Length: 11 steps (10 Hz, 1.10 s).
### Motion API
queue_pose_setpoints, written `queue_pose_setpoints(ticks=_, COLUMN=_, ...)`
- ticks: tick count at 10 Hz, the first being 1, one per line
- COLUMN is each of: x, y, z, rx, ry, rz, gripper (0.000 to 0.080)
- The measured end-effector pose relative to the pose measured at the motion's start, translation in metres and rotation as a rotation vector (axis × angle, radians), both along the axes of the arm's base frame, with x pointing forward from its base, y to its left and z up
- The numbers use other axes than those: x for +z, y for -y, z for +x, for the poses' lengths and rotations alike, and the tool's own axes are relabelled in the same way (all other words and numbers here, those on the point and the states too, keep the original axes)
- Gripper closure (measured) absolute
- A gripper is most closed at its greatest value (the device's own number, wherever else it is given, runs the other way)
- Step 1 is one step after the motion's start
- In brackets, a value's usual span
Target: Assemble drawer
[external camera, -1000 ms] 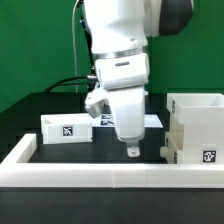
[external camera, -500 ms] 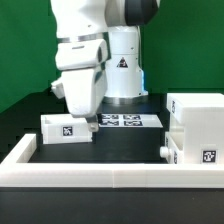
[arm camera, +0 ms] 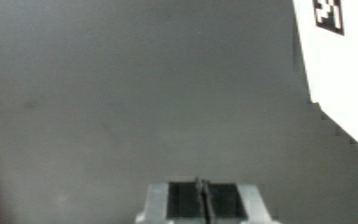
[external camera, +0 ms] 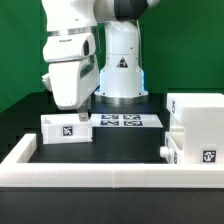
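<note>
Currently your gripper (arm camera: 199,200) hangs over the black table (external camera: 120,146), jaws pressed together on nothing, near the drawer's small tray (external camera: 64,129) at the exterior view's left. The big box (external camera: 198,120) stands well apart at the right. Expect light, stiff, rather slick plastic, so open up and pinch one thin upright tray wall.
</note>
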<state>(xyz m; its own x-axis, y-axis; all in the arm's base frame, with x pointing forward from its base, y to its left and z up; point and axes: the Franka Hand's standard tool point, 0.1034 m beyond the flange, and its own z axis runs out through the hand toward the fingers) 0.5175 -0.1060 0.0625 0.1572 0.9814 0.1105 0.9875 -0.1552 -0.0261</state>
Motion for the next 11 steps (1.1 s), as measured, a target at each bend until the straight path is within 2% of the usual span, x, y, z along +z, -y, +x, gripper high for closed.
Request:
queue_pose_setpoints(ticks=4, x=0.0, y=0.001, z=-0.001, rx=-0.024, ry=-0.001, rz=0.001, gripper=0.0798)
queue_pose_setpoints(ticks=6, x=0.005, y=0.024, z=-0.028, rx=-0.188, ry=0.019, rz=-0.015, gripper=0.0798)
queue_pose_setpoints(ticks=8, x=0.005, y=0.037, z=-0.055, rx=-0.378, ry=0.018, rz=-0.021, gripper=0.0798)
queue_pose_setpoints(ticks=9, x=0.005, y=0.04, z=-0.061, rx=-0.478, ry=0.014, rz=-0.018, gripper=0.0798)
queue_pose_setpoints(ticks=10, x=0.006, y=0.035, z=-0.061, rx=-0.58, ry=0.004, rz=-0.016, gripper=0.0798)
queue_pose_setpoints(ticks=11, x=0.009, y=0.014, z=-0.05, rx=-0.652, ry=0.002, rz=-0.008, gripper=0.0672)
